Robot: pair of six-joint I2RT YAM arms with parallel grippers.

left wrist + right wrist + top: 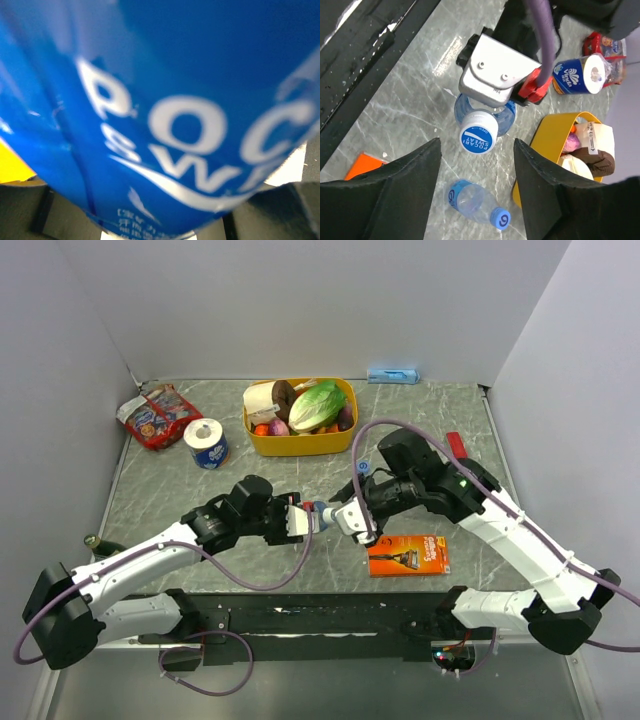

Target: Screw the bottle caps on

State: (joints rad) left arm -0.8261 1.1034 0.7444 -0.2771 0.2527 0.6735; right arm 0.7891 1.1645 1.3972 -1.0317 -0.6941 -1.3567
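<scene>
Blue label with white letters is filling almost the whole left wrist view. This is the bottle [175, 125] that the left gripper [302, 521] is clamping by its body, jaws closed on it, over the middle of the grey marble table [170, 480]. Whether it is touching the table I cannot tell. In the right wrist view the bottle is pointing its top toward the camera, and the cap [478, 138], blue in the centre with a pale rim, is sitting on its neck; how tightly, I cannot tell.

The right gripper [348, 519] is facing the bottle from the other side. Its two black fingers [412, 187] are standing apart, one on each side of the cap and not touching it — so this gripper is open and holding nothing.

A second bottle [470, 202] is standing upright on the table close by, wearing a numbered cap [501, 218]. An orange box [407, 554] is lying near the right arm. A yellow basket [300, 448] with vegetables and a toilet paper roll [207, 443] are standing further back.
</scene>
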